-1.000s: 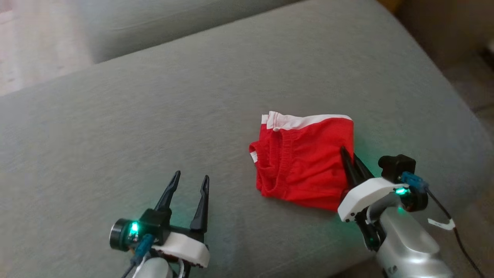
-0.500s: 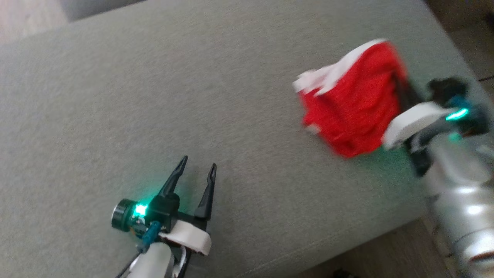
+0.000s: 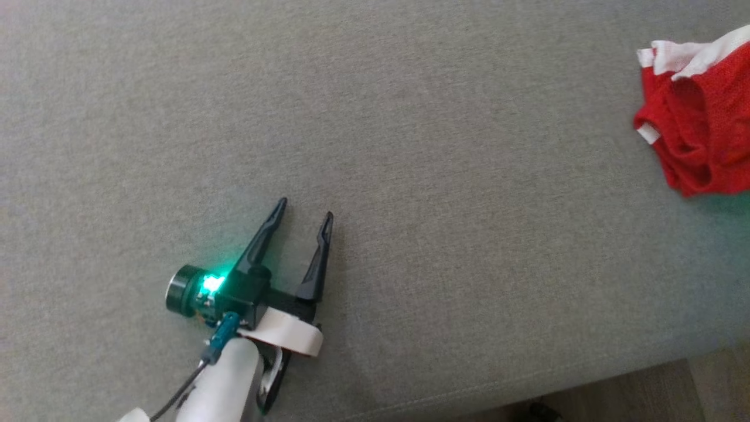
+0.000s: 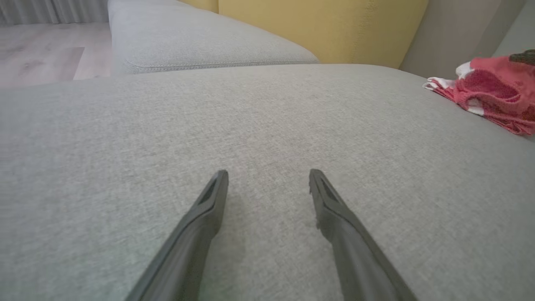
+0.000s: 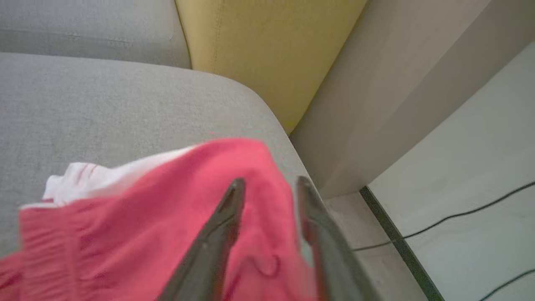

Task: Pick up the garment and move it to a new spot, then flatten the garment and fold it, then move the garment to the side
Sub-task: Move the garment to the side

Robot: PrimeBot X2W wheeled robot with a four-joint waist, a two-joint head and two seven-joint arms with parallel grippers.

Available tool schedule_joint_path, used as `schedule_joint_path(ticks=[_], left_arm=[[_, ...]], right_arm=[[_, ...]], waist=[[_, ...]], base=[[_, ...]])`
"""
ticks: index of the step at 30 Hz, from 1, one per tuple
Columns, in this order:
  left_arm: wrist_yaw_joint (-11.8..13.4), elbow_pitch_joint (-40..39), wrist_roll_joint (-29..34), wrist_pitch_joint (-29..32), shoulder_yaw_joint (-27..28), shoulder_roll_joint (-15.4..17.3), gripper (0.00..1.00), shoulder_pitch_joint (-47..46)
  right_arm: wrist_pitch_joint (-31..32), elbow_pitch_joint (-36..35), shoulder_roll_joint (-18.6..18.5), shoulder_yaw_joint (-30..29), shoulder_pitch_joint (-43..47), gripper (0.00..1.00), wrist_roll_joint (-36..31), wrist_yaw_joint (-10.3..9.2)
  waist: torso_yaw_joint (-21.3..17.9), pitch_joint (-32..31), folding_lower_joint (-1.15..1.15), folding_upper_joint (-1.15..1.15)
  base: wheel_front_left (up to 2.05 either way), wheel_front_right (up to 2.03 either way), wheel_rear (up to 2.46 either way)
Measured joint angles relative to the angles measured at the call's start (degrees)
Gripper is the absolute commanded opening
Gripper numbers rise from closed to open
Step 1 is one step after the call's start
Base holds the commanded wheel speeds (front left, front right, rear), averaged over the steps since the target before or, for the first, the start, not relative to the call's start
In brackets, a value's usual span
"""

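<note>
The garment [image 3: 697,135] is a red pair of shorts with a white band, bunched at the right end of the grey sofa seat [image 3: 410,146]. The left wrist view has the garment [image 4: 489,90] at its far right. My right gripper [image 5: 269,182] lies over the garment [image 5: 125,217] near the seat's right corner, its fingers parted a little with red cloth showing between them. My left gripper [image 3: 306,209] is low over bare seat well to the left of the garment, open and empty, as the left wrist view of the left gripper [image 4: 267,175] confirms.
A yellow back cushion [image 5: 259,54] rises behind the seat corner. Beyond the sofa's right side, a pale floor carries a black cable [image 5: 459,213]. A second grey cushion [image 4: 200,42] and wood floor [image 4: 37,54] lie far left. The seat's front edge [image 3: 586,381] runs close below.
The head camera has swung left. My right gripper dragged the garment to the seat's right end, and its jaws have parted from shut. The left gripper has stayed open and moved lower.
</note>
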Motion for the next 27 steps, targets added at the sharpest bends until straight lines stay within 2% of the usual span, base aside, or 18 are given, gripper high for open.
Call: schedule_joint_path(ticks=[3, 5, 10, 13, 21, 27], left_arm=[[0.02, -0.25, 0.00, -0.01, 1.01, -0.22, 1.00, -0.17], [0.36, 0.09, -0.01, -0.01, 1.93, -0.20, 1.00, -0.25], [1.72, 1.03, -0.07, 0.07, 4.55, 0.20, 1.00, 0.46], [2.56, 1.10, -0.23, 0.07, 5.15, 0.19, 1.00, 1.39], [3.12, 1.90, -1.18, 0.07, 6.98, 0.12, 1.00, 5.17], [3.80, 2.77, -1.20, 0.07, 8.58, 0.12, 1.00, 7.24]], right_arm=[[-0.80, -2.21, 0.79, -4.36, -0.02, 1.00, -2.40, 0.00], [-1.65, -5.50, 4.31, -7.16, -0.24, 1.00, -3.20, 0.00], [-1.78, -15.68, 13.41, -4.27, 1.48, 1.00, -1.68, 0.00], [-1.79, -20.60, 17.00, -0.58, 5.66, 1.00, 1.23, 0.00], [-1.78, -29.50, 21.29, 11.83, 22.43, 1.00, 10.72, 0.00], [-1.78, -31.29, 21.37, 13.33, 29.28, 1.00, 13.02, 0.00]], waist=[[0.69, 0.38, 0.01, 0.00], [0.84, -0.74, -0.01, 0.00], [1.60, -3.92, -0.01, 0.00], [2.60, -6.03, -0.01, 0.00], [7.62, -11.75, -0.01, 0.00], [10.34, -14.61, -0.02, 0.00]], base=[[0.00, 0.00, 0.00], [0.00, 0.00, 0.00], [0.00, 0.00, 0.00], [0.00, 0.00, 0.00], [0.00, 0.00, 0.00], [0.00, 0.00, 0.00]])
